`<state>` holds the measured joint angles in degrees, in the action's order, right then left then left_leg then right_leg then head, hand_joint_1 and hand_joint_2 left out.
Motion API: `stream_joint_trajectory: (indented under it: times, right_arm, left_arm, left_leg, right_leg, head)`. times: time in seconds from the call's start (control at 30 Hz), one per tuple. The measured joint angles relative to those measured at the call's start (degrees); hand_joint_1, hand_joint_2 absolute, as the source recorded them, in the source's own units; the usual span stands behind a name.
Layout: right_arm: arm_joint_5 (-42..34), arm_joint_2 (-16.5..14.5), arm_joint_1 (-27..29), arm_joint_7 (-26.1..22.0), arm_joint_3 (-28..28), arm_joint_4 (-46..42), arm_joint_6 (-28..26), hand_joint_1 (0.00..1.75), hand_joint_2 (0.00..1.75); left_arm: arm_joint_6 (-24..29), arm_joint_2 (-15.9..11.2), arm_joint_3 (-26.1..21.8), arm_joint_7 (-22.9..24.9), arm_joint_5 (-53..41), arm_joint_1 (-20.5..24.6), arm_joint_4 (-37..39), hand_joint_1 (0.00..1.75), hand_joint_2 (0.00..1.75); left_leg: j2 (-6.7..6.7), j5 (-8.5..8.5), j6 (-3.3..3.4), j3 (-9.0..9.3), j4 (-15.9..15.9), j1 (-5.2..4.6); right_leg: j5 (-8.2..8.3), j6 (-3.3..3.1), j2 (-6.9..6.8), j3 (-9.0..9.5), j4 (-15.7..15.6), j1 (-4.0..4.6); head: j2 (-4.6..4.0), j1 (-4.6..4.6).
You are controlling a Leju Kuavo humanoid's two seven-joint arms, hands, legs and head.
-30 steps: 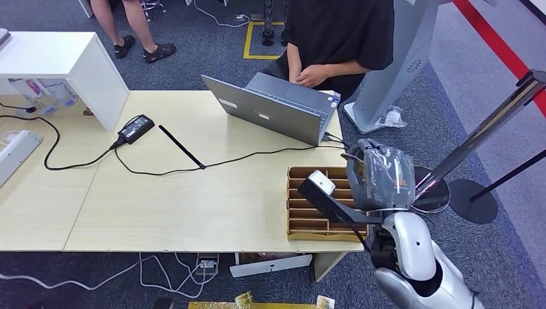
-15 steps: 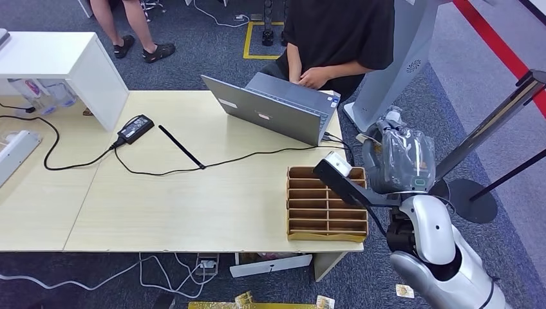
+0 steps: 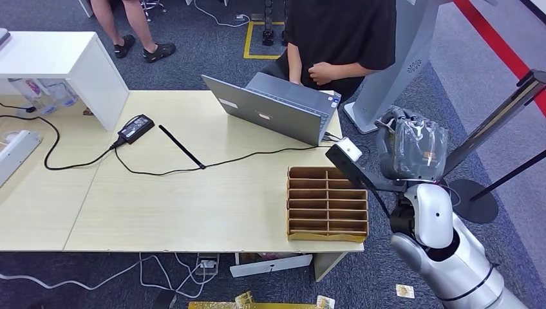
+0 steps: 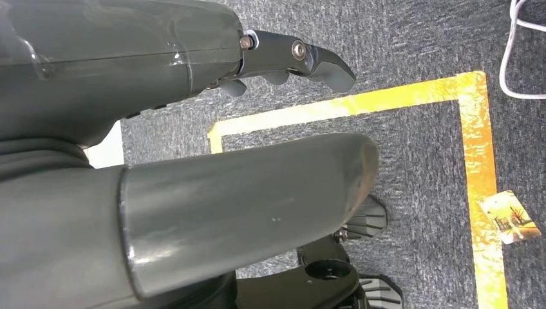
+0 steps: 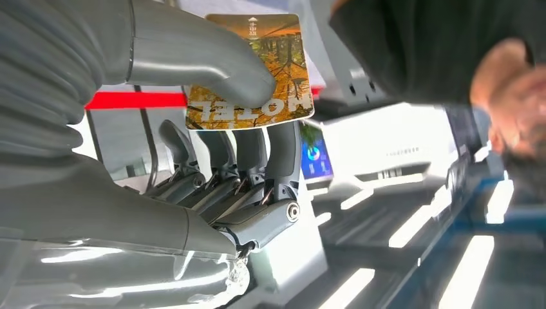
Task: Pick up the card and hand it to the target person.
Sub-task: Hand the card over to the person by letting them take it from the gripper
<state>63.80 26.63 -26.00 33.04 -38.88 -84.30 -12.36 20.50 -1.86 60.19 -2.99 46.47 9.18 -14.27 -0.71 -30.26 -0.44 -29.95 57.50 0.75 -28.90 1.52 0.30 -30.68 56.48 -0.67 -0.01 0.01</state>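
The card (image 5: 257,71), orange with a printed picture and lettering, sits at the top centre of the right wrist view, pinched between the thick thumb and the dark fingers (image 5: 248,154) of the right hand (image 3: 412,148). In the head view that hand is raised at centre right, beyond the slotted wooden tray (image 3: 327,205) on the table (image 3: 193,193), below the seated person (image 3: 341,32). The left hand (image 4: 193,161) holds nothing, fingers apart, above grey carpet.

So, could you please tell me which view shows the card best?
The right wrist view: the card is close, print readable, pinched by the right hand. In the head view that hand hides it.
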Motion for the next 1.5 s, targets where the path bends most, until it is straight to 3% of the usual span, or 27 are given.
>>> stream_joint_trajectory:
  times: [0.07, 0.17, 0.5, 1.1, 1.17, 1.2, 1.3, 1.33, 1.5]
  right_arm:
    - [1.3, 0.0, 0.0, -0.1, 0.0, 0.9, -2.9, 1.45, 1.75]
    - [3.1, -0.1, 0.2, -0.2, 0.0, 2.3, -6.4, 1.55, 1.75]
    - [5.3, -1.6, 1.2, -2.1, 0.0, 6.5, -10.9, 1.54, 1.75]
    - [4.8, -4.6, 1.4, -2.9, -0.1, 12.0, -11.1, 1.5, 1.75]
    - [4.7, -4.9, 1.4, -2.9, -0.1, 12.5, -11.0, 1.34, 1.75]
    - [4.6, -5.0, 1.4, -2.9, -0.1, 12.8, -11.0, 1.1, 1.75]
    - [4.4, -5.2, 1.5, -3.0, -0.1, 13.9, -10.7, 0.17, 1.75]
    - [4.4, -5.3, 1.5, -3.0, -0.2, 14.3, -10.3, 0.03, 1.75]
    - [4.9, -5.5, 1.6, -2.6, -0.7, 16.2, -5.2, 0.0, 1.75]
  left_arm:
    - [0.0, 0.0, 0.0, 0.0, 0.0, 0.0, 0.0, 0.0, 0.0]
    - [0.0, 0.0, 0.0, 0.1, 0.0, 0.1, 0.0, 0.0, 0.0]
    - [0.0, 0.0, 0.5, 0.3, 0.0, 0.1, 0.0, 0.0, 0.0]
    - [0.0, 0.1, 1.2, 0.3, -0.1, 0.2, 0.0, 0.0, 0.0]
    - [0.0, 0.1, 1.3, 0.3, -0.1, 0.2, 0.0, 0.0, 0.0]
    - [0.0, 0.1, 1.3, 0.3, -0.1, 0.2, 0.0, 0.0, 0.0]
    - [0.0, 0.1, 1.4, 0.3, -0.2, 0.2, 0.0, 0.0, 0.0]
    - [0.0, 0.1, 1.4, 0.3, -0.3, 0.2, 0.0, 0.0, 0.0]
    - [0.0, 0.1, 1.4, 0.8, -0.7, 0.2, 0.0, 0.0, 0.0]
  left_leg:
    - [0.0, 0.0, 0.0, 0.0, 0.0, 0.0]
    - [0.0, 0.0, 0.0, 0.0, 0.0, 0.0]
    - [0.0, 0.0, 0.0, 0.0, 0.0, 0.0]
    - [0.0, 0.0, 0.0, -0.01, 0.0, 0.0]
    - [0.0, 0.0, 0.0, -0.01, 0.0, 0.0]
    - [0.0, 0.0, 0.0, -0.01, 0.0, 0.0]
    - [0.0, 0.0, 0.0, -0.01, 0.0, 0.0]
    - [0.0, 0.0, 0.0, -0.01, 0.0, 0.0]
    - [0.0, 0.0, 0.0, -0.01, 0.0, 0.0]
  right_leg:
    - [0.0, 0.0, 0.0, 0.0, 0.0, 0.0]
    - [0.0, 0.0, 0.0, 0.0, 0.0, 0.0]
    - [0.0, 0.0, 0.0, 0.0, 0.0, 0.0]
    - [0.0, 0.0, 0.0, 0.0, 0.0, 0.0]
    - [0.0, 0.0, 0.0, 0.0, 0.0, 0.0]
    - [0.0, 0.0, 0.0, 0.0, 0.0, 0.0]
    - [0.0, 0.0, 0.0, 0.0, 0.0, 0.0]
    - [0.0, 0.0, 0.0, 0.0, 0.0, 0.0]
    - [0.0, 0.0, 0.0, 0.0, 0.0, 0.0]
  head:
    - [-0.01, 0.0]
    - [-0.01, -0.01]
    - [-0.01, -0.01]
    - [-0.01, -0.01]
    - [-0.01, -0.01]
    - [-0.01, -0.01]
    - [-0.01, -0.01]
    - [0.0, -0.01]
    - [-0.01, -0.01]
